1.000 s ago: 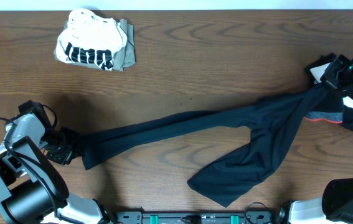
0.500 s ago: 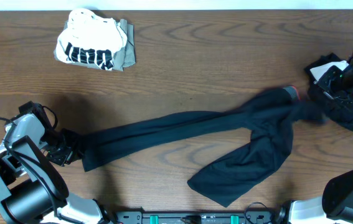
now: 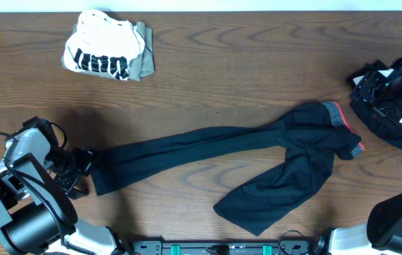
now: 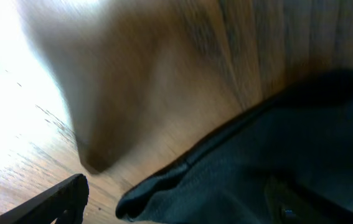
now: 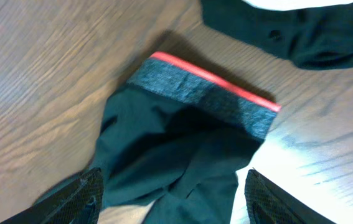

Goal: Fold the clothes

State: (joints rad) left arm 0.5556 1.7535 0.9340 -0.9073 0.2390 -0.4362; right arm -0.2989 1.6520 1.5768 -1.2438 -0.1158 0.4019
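**Fig.** Nearest, the black trousers (image 3: 243, 152) lay unfolded on the tabletop (image 3: 257, 64). The legs splayed toward 6 and 9 o'clock, and the waistband (image 3: 342, 120) lay at 3. Both sets of jaws were open and empty, the left gripper (image 3: 81, 170) beside the hem (image 3: 98, 173) and the right gripper (image 5: 176, 186) above the waistband. Risk: the bunched seat could make a fold skew. Farthest, a folded pile (image 3: 108, 53) sat at 11 o'clock.

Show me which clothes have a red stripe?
The long black trousers: their grey waistband is edged red. The white top and dark heap show none.
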